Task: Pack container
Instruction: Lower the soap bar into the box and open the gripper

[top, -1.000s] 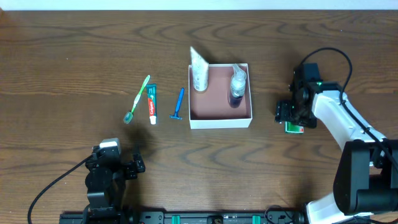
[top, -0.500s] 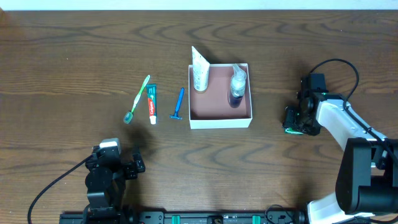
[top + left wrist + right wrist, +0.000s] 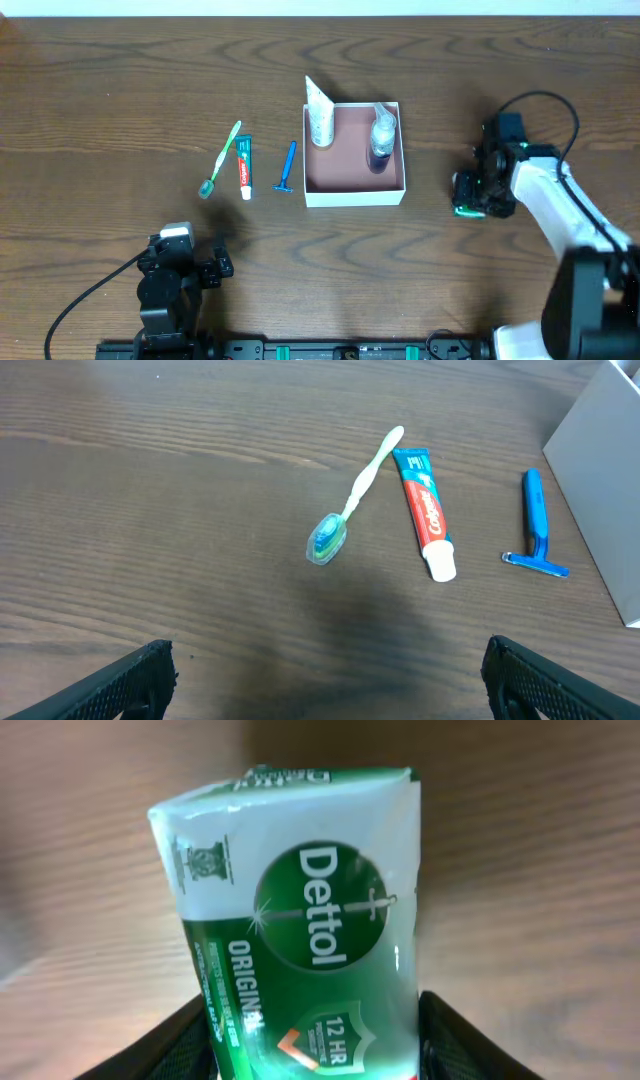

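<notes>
Centrally, square white container, pinkish-brown floor, tube, bottle inside, right hand seemingly gripping green packet, left hand wide.

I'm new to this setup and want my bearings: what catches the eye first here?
The white container mid-table, with a tube and a bottle in it, draws the eye first. Right of it, the right gripper holds a green Dettol soap packet. A toothbrush, toothpaste and razor lie in a row left of the container.
</notes>
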Robot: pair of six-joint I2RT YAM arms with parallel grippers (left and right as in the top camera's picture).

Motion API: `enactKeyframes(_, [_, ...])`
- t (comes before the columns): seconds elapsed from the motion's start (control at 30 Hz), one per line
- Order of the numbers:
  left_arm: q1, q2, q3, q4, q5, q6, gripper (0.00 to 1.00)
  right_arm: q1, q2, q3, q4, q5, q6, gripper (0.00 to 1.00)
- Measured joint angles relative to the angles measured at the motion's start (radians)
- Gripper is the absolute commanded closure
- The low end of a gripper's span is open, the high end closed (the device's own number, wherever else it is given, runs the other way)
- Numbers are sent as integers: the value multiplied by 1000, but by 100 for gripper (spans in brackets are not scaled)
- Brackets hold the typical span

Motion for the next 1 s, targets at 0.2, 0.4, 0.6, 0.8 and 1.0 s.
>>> enactKeyframes(0.2, [0, 0, 0, 0, 0, 0, 2, 175, -203, 185, -121, -22, 3, 76])
enactKeyframes(0.4, [0, 0, 0, 0, 0, 0, 2, 402, -274, 215, -86, -37, 65, 74])
enactKeyframes(0.6, [0, 0, 0, 0, 0, 0, 2, 533, -193, 214, 70, -42, 135, 71])
enactKeyframes(0.8, [0, 0, 0, 0, 0, 0, 2, 559, -46, 214, 193, -44, 172, 71])
enactKeyframes(1.0, [0, 0, 0, 0, 0, 0, 2, 559, 88, 214, 257, -40, 191, 66])
